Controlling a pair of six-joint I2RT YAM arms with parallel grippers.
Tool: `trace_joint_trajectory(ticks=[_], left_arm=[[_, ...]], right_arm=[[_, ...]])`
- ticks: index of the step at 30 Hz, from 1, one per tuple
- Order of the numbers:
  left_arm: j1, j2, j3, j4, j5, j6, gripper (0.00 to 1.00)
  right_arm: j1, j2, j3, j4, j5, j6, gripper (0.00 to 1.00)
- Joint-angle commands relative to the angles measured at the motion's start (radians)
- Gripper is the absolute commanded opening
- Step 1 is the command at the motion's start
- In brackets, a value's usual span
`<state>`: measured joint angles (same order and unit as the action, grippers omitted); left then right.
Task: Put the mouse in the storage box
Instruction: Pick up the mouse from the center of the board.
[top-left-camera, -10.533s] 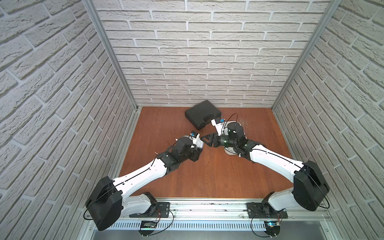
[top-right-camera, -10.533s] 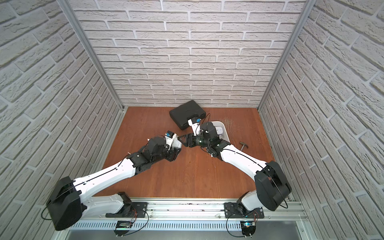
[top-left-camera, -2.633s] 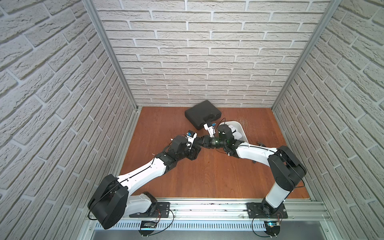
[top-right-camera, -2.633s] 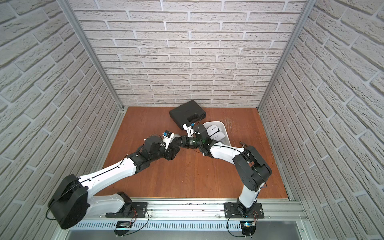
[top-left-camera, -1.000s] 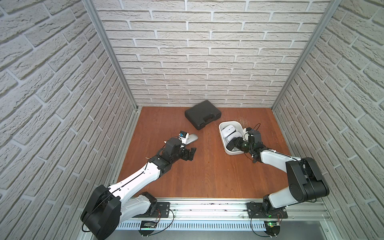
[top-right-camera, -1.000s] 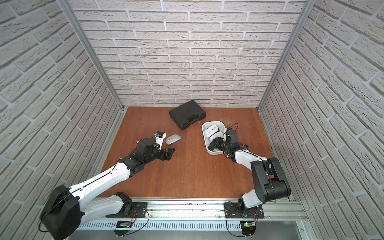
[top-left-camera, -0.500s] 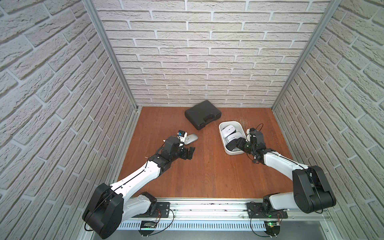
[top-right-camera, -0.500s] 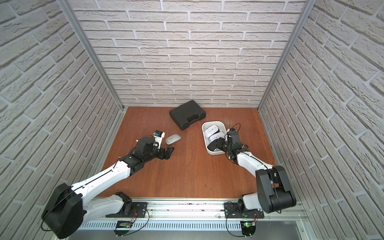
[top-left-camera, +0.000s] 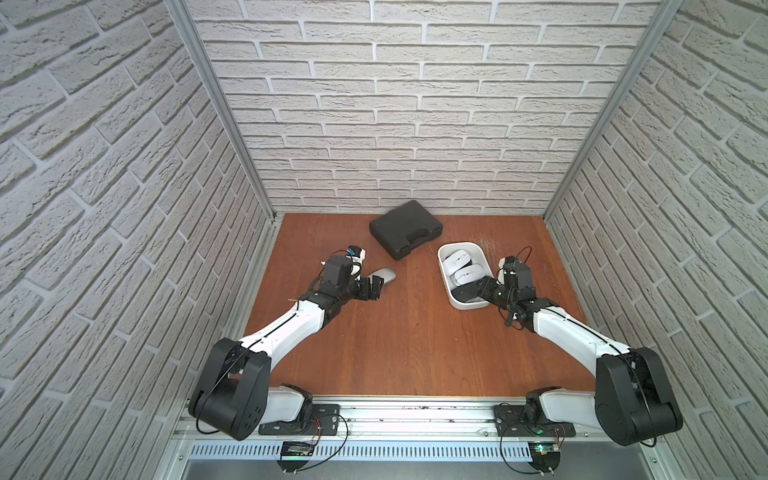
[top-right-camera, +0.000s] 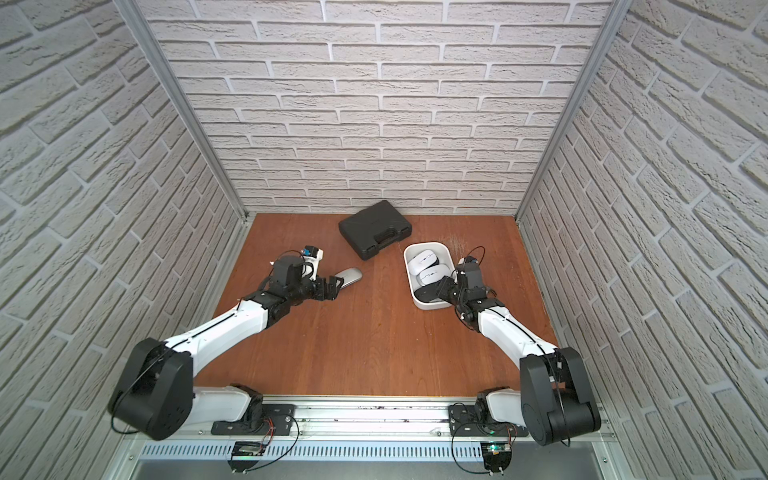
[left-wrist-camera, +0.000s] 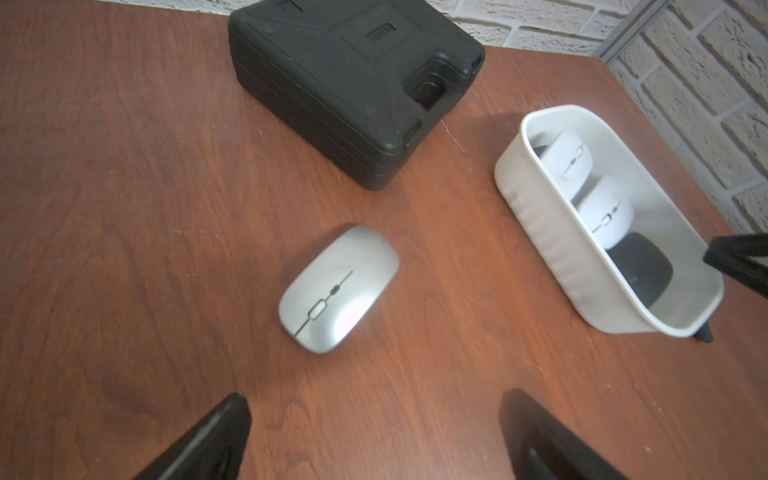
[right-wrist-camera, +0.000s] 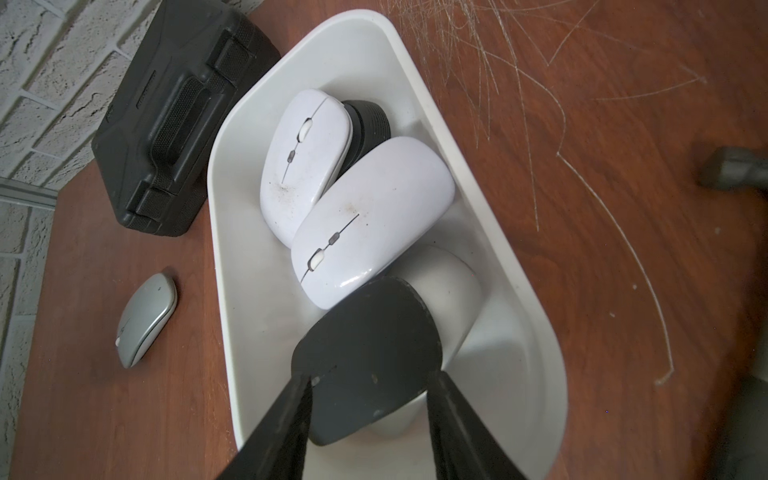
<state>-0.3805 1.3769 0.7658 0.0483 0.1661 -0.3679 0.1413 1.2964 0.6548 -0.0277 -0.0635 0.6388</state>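
A dark mouse (right-wrist-camera: 365, 345) is lying inside the storage box (right-wrist-camera: 536, 365) between the fingers of the right gripper (right-wrist-camera: 368, 378), grip unclear; a silver mouse (left-wrist-camera: 338, 289) is sitting outside it, before the spread fingers of the left gripper (left-wrist-camera: 374, 399)

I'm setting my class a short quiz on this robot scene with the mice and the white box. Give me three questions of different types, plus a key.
1. True or false: the silver mouse lies inside the storage box.
2. Which stands nearest the back wall? A) black case B) storage box C) silver mouse
3. Fill in: the left gripper, close to the silver mouse, is ___.

Key
1. False: it lies on the table, outside the box.
2. A
3. open
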Motion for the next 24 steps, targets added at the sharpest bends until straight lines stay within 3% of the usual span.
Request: trace_joint_trajectory(ticks=[1,5,10,16,24], left_arm=[[0.05,0.103,0.071,0.049,0.067,0.001,0.98],[0.151,0.268,0.151,0.107,0.191,-0.082,0.97],[0.176,0.422,0.287,0.066,0.226,-0.05,0.97],[0.164,0.548,0.391,0.031,0.317,-0.052,0.94],[0.067,0.576,0.389,-0.065,0.268,0.014,0.91]], right_arm=[[0.004,-0.047,0.013,0.028,0.005,-0.022,0.58],[0.003,-0.067,0.013,0.017,0.018,-0.013,0.67],[0.004,-0.075,0.01,0.012,0.013,-0.016,0.68],[0.004,-0.084,0.009,0.013,0.016,-0.013,0.68],[0.003,-0.077,0.012,0.023,0.011,-0.01,0.68]])
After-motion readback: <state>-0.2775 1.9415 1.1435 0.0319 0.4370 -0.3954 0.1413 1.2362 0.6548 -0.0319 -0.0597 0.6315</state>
